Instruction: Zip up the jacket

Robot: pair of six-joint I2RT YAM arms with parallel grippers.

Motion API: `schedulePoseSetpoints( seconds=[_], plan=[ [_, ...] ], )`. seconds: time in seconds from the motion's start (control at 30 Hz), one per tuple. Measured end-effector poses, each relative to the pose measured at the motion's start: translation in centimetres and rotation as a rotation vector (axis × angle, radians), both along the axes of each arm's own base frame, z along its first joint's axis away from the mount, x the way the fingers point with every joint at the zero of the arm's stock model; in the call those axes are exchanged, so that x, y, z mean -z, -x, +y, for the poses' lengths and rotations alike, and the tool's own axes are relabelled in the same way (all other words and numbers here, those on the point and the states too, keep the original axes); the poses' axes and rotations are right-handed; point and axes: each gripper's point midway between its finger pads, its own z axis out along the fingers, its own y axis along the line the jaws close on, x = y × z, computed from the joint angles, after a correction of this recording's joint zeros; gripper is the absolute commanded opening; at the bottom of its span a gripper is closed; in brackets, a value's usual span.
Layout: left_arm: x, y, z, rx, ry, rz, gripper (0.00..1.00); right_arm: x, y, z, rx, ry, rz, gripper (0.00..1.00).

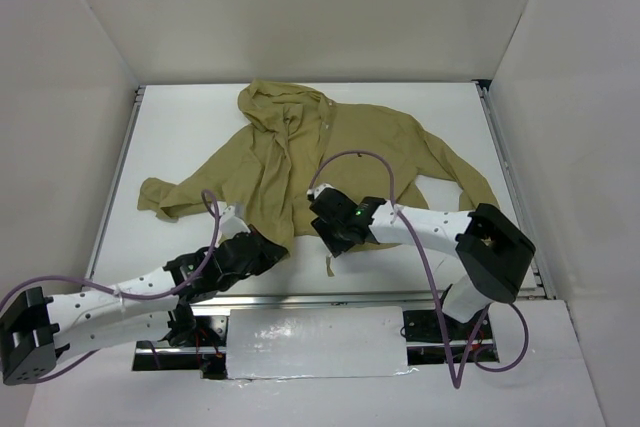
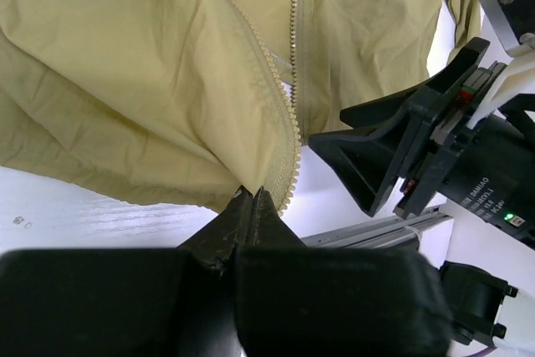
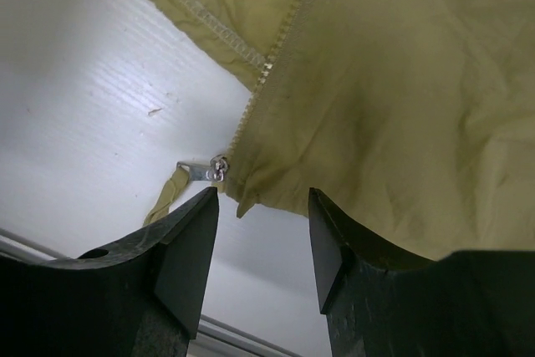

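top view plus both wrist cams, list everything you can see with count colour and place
jacket: one, olive-tan, spread across the middle of the table, hood at the far side
zipper slider: one, silver with a tan pull tab, at the jacket's bottom hem
table: one, white, under the jacket
walls: three, white, left, far and right of the table
cables: two, purple, one looping off each arm
arms: two, white, reaching in from the near edge
left hand: one, black, shut on the jacket's bottom edge
right hand: one, black, open, at the hem by the zipper slider
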Motion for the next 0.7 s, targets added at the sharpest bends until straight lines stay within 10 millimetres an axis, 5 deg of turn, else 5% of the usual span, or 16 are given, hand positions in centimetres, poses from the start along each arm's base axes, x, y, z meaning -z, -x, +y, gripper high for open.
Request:
schedulePoseSetpoints(
  seconds=[0.7],
  plan=[
    [0.6, 0.2, 0.7, 0.020, -0.059, -0.004, 0.00, 2.5, 1.3, 0.3, -0.139, 0.052, 0.123, 0.55]
  ],
)
